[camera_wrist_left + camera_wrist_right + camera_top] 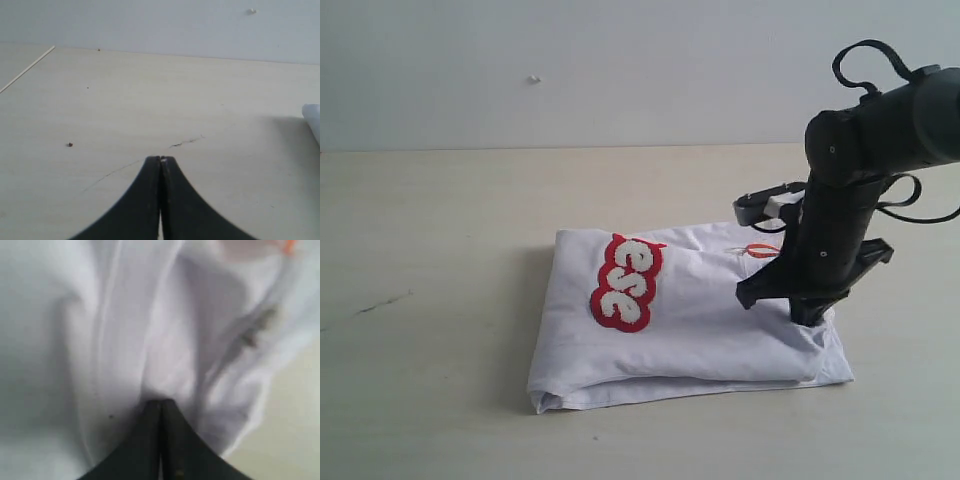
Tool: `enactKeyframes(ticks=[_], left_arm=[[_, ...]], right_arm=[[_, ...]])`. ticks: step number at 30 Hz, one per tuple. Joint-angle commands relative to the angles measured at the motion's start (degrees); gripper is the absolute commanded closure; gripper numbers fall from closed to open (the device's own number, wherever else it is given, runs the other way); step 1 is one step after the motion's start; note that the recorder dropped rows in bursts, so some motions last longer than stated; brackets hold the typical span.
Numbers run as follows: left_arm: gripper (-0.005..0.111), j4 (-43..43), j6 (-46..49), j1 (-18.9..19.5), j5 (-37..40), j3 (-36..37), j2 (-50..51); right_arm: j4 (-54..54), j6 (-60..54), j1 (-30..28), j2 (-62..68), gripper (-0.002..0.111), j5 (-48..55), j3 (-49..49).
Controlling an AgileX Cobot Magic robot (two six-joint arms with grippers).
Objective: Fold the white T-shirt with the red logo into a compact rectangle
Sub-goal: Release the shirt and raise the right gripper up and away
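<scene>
The shirt (700, 310) is lying nearly folded, a rough rectangle on the desk (440, 300), the right tool (807, 315) pressing closed into its edge, the left tool (160, 159) hovering closed and empty.

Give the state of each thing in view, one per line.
white T-shirt: folded into a rough rectangle, lying on the table.
red logo: face up, partly showing.
left end effector: shut, empty, above the table.
right end effector: shut, empty, pressing on shirt fabric.
</scene>
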Motion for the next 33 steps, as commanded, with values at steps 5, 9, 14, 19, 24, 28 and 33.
enactKeyframes(ticks=[5,9,14,19,24,28,33], left_arm=[[0.107,-0.8,0.2,0.0,-0.1,0.0,-0.2],[0.107,-0.8,0.2,0.0,-0.1,0.0,-0.2],[0.107,-0.8,0.2,0.0,-0.1,0.0,-0.2],[0.107,-0.8,0.2,0.0,-0.1,0.0,-0.2],[0.107,-0.8,0.2,0.0,-0.1,0.0,-0.2],[0.107,-0.8,0.2,0.0,-0.1,0.0,-0.2],[0.107,-0.8,0.2,0.0,-0.1,0.0,-0.2]], right_arm=[[-11.7,12.5,0.0,-4.6,0.108,-2.2,0.0],[2.2,0.1,0.0,-5.1,0.108,-2.9,0.0],[9.1,-5.1,1.1,-6.5,0.108,-3.0,0.0],[7.8,-5.1,6.4,-4.6,0.108,-3.1,0.0],[7.3,-5.0,9.3,-0.3,0.108,-3.6,0.0],[7.4,-5.0,10.7,4.2,0.108,-3.7,0.0],[7.2,-5.0,10.7,5.4,0.108,-5.4,0.0]])
